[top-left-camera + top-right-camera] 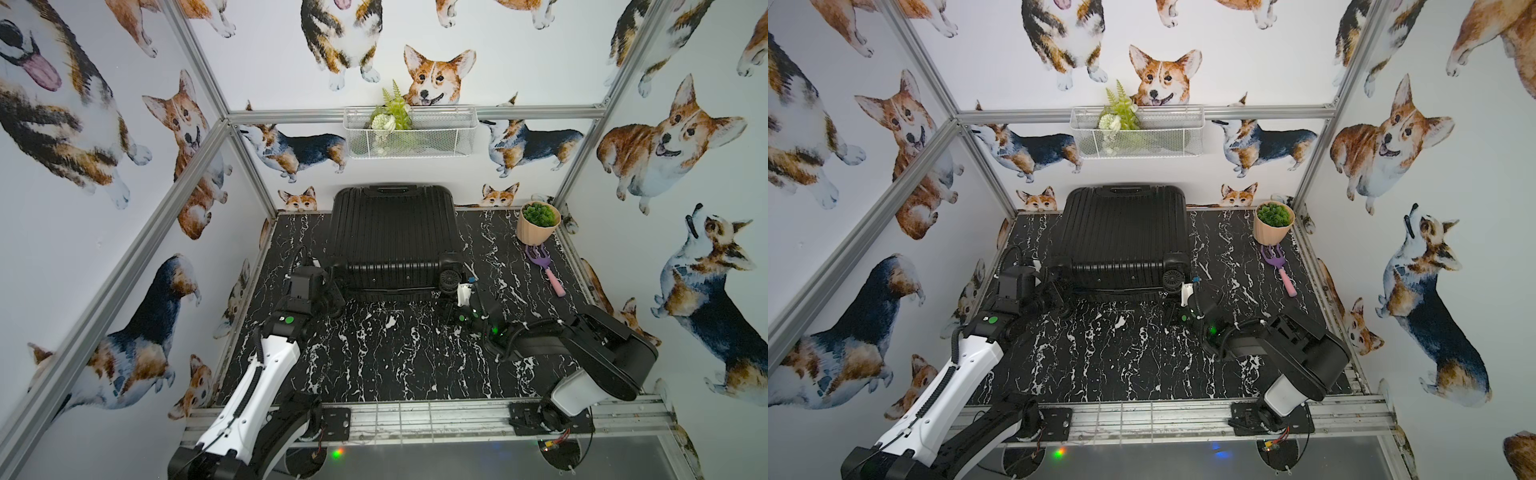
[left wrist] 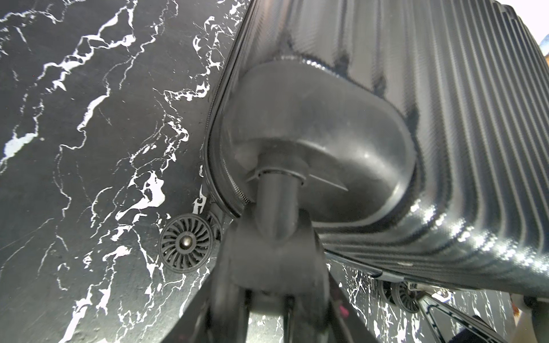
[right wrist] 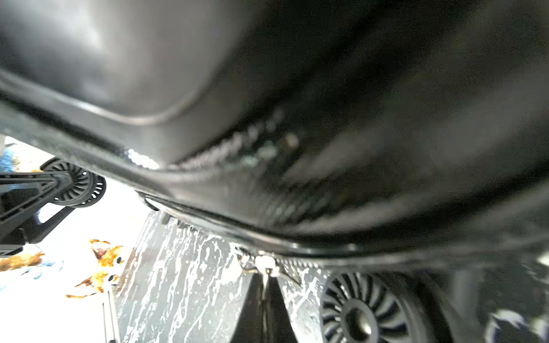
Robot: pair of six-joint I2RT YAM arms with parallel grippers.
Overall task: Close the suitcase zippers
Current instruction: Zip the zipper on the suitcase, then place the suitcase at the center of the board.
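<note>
The stiff, slick-shelled suitcase (image 1: pixel 392 232) sits clamped by a wheel mount (image 2: pixel 277 208) in the left end effector (image 2: pixel 271 252); the right end effector (image 3: pixel 264 285), closed, pinches the tiny zipper pull (image 3: pixel 266 262), likeliest handhold.

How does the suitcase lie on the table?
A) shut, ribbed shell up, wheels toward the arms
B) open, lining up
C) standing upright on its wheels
A: the suitcase lies flat, halves together, ribbed shell up, with a wheel at its near edge.

The suitcase (image 1: pixel 392 232) is seen as glossy ribbed hard plastic, the bench (image 1: pixel 374 357) as matt white-veined black, the basket (image 1: pixel 436 137) as wire mesh.
</note>
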